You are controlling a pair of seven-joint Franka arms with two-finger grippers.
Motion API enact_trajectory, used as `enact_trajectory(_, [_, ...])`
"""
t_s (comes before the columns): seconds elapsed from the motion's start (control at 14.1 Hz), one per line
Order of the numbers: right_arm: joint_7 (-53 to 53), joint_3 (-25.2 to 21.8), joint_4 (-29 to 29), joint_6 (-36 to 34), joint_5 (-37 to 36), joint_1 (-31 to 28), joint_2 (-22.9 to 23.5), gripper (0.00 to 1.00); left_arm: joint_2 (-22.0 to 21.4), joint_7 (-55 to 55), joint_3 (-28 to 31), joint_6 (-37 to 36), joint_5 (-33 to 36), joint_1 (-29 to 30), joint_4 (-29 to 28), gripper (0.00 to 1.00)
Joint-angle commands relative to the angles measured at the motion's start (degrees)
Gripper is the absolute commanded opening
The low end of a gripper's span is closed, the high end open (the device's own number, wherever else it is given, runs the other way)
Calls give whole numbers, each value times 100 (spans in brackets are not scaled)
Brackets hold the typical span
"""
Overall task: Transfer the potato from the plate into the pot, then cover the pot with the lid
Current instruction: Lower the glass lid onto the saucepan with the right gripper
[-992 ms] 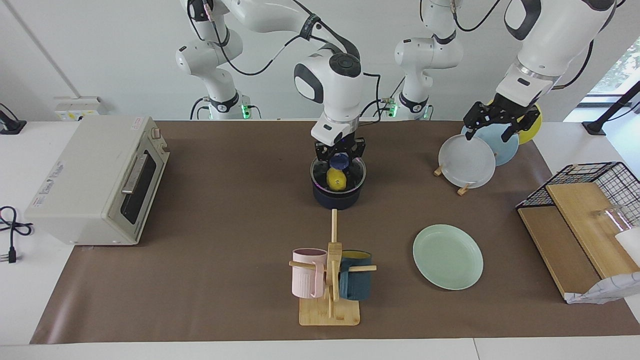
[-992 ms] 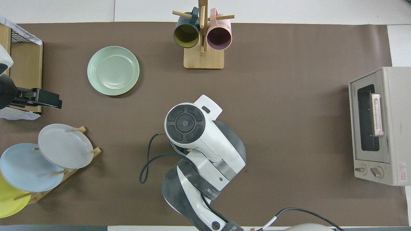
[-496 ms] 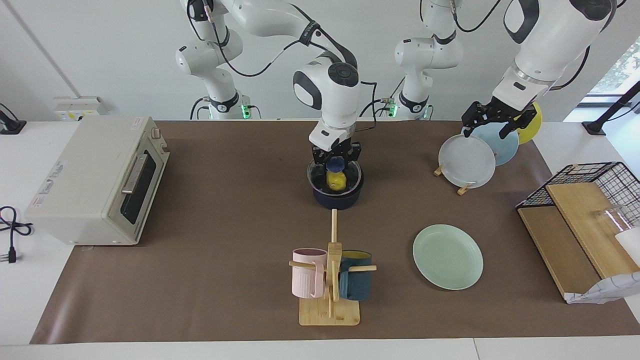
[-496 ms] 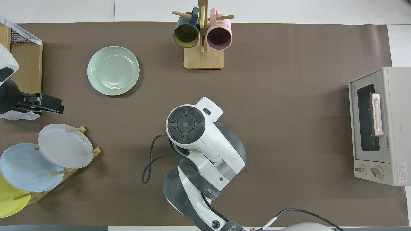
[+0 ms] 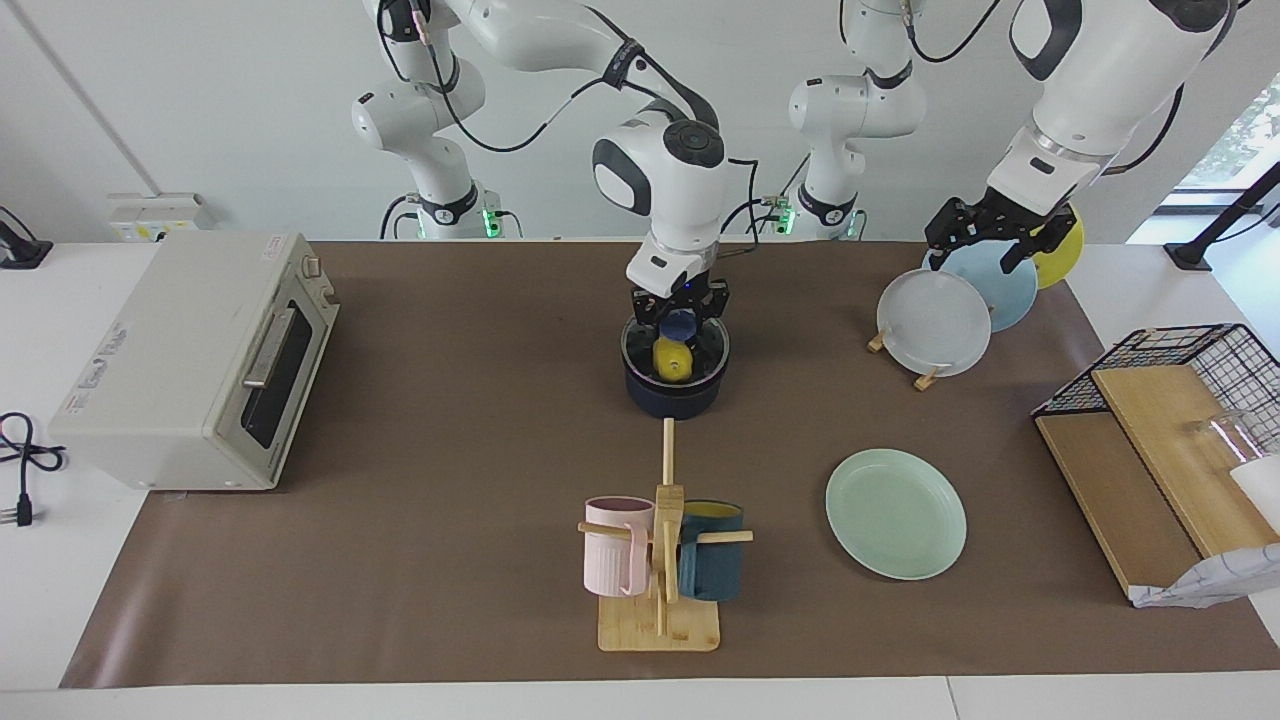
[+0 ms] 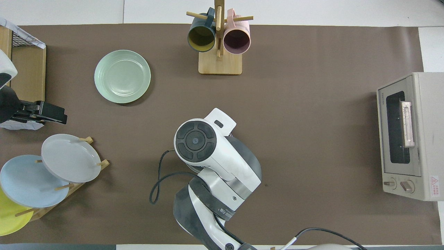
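The right gripper (image 5: pixel 678 318) was clamped on the blue knob of the round clear glass lid (image 5: pixel 676 347) over the small navy-blue pot (image 5: pixel 675 393). Only the facing view showed the bright yellow toy potato (image 5: pixel 669 358) inside; overhead, the arm hid it. The left gripper (image 5: pixel 982 236) hung spread over the wooden plate rack (image 5: pixel 925 378), beside the pot.

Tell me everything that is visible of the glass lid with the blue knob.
The lid is round clear glass with a metal rim and a blue knob on top. It sits over the mouth of the dark blue pot, roughly level, and the yellow potato shows through it. The right end effector is shut on the knob from above. In the overhead view the right arm hides it.
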Motion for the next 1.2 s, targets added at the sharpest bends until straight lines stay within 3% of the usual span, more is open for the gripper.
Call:
enact_trajectory(0.0, [104,3,-141,204,-263,6,-13,0,-22,-151,-47,-116,76,34,49,100])
enact_trajectory(1.13, [139,3,-150,459,-272,6,22,0,-66,-126,-232,-134,85,253,-30,100])
